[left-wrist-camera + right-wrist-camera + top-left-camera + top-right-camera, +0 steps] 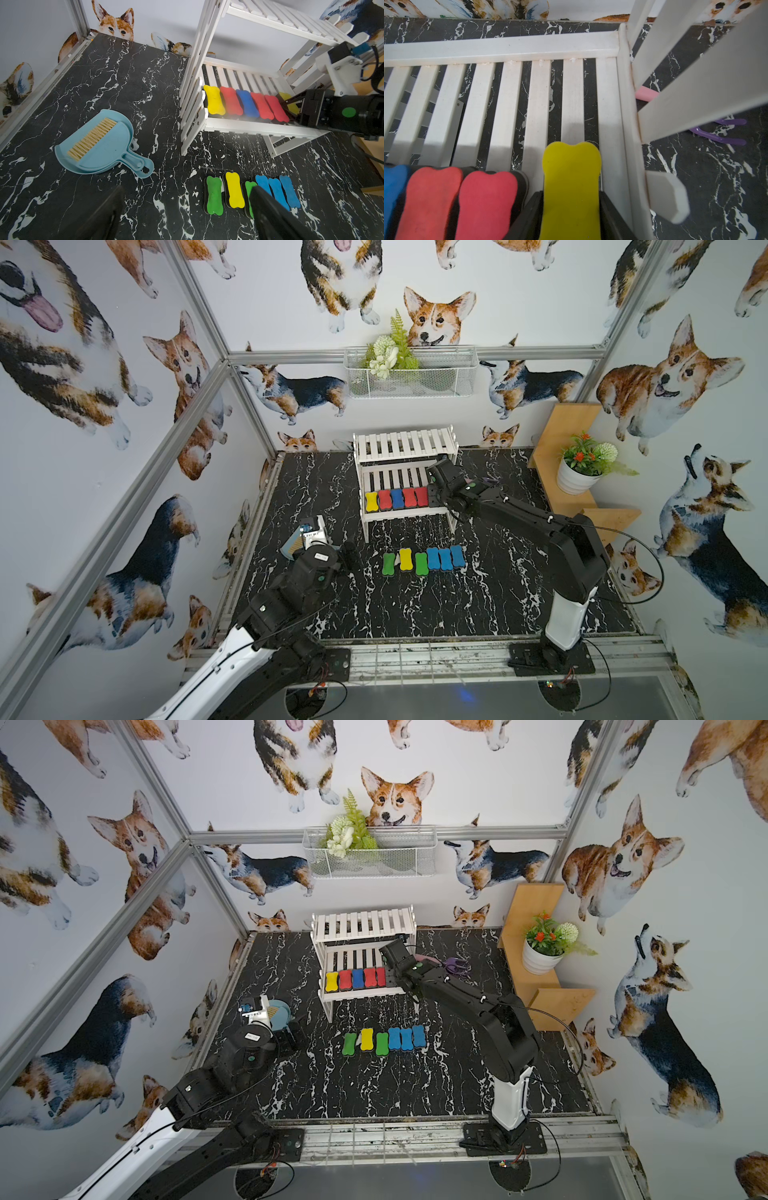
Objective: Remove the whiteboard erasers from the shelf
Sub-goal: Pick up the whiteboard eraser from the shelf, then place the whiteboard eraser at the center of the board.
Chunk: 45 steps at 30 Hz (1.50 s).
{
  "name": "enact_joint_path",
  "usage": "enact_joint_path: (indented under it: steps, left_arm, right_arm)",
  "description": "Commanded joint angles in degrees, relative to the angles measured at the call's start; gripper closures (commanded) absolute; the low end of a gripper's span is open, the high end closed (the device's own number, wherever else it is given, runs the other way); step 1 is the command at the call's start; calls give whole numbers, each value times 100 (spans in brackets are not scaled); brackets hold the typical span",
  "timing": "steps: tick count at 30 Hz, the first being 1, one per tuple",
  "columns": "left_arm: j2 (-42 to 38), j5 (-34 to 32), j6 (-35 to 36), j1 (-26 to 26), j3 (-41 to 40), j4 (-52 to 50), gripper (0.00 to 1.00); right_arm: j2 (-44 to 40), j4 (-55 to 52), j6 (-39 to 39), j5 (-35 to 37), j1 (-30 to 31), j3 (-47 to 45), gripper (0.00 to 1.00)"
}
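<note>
Black marble tabletop (415, 614), corgi wallpaper all round. White shelf (405, 439): top tier bare, lower tier holds a row of six along the front rail. Six cleared erasers (424, 561) lie side by side on the tabletop in front of it, so I read this as about halfway.

Step in hand: picking the end one. My right gripper (571, 196) is inside the lower tier, jaws narrow and pressed on both long sides of the yellow eraser (571, 162). It's not visibly lifted off the slats. Its five neighbours (397, 497) start just beside it, and the shelf's end post is close on the other side.

My left gripper (187, 191) hangs wide, holding nothing, over the tabletop near the cleared row.

Next move, my guess: small lift, pull straight out the front clear of top tier and post, set down at the row's blue end.
</note>
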Motion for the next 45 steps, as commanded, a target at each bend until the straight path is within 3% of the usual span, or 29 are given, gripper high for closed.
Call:
enact_joint_path:
  steps: [1, 5, 11, 16, 21, 24, 36, 41, 45]
  left_arm:
    - [-25, -68, -38, 6, -9, -10, 1]
    - [-25, -118, -110, 10, -246, 9, 1]
    - [-60, -46, -124, 5, -312, 105, 1]
    - [-93, 16, -106, 11, -370, 202, 1]
    - [-15, 27, -69, 21, -361, 246, 1]
    - [16, 52, -80, 20, -396, 305, 1]
    - [49, 71, -112, 23, -390, 266, 1]
    - [49, 71, -90, 23, -374, 244, 1]
    - [54, 88, -102, 26, -387, 246, 1]
  right_arm:
    - [-334, -3, 52, 143, 56, 17, 57]
    - [-1069, 65, 176, 39, 159, -520, 58]
    - [-2457, 105, 725, -139, 485, -2277, 59]
    - [-3595, 21, 1649, -216, 1011, -4110, 60]
    - [-4251, -130, 2527, -467, 1693, -5288, 60]
    - [-4119, -91, 2781, -490, 2031, -5603, 60]
    - [-2854, 635, 2576, -244, 2054, -5239, 59]
    - [-2740, 649, 2588, -229, 2054, -5266, 54]
    - [-2879, 532, 2590, -89, 2054, -5211, 43]
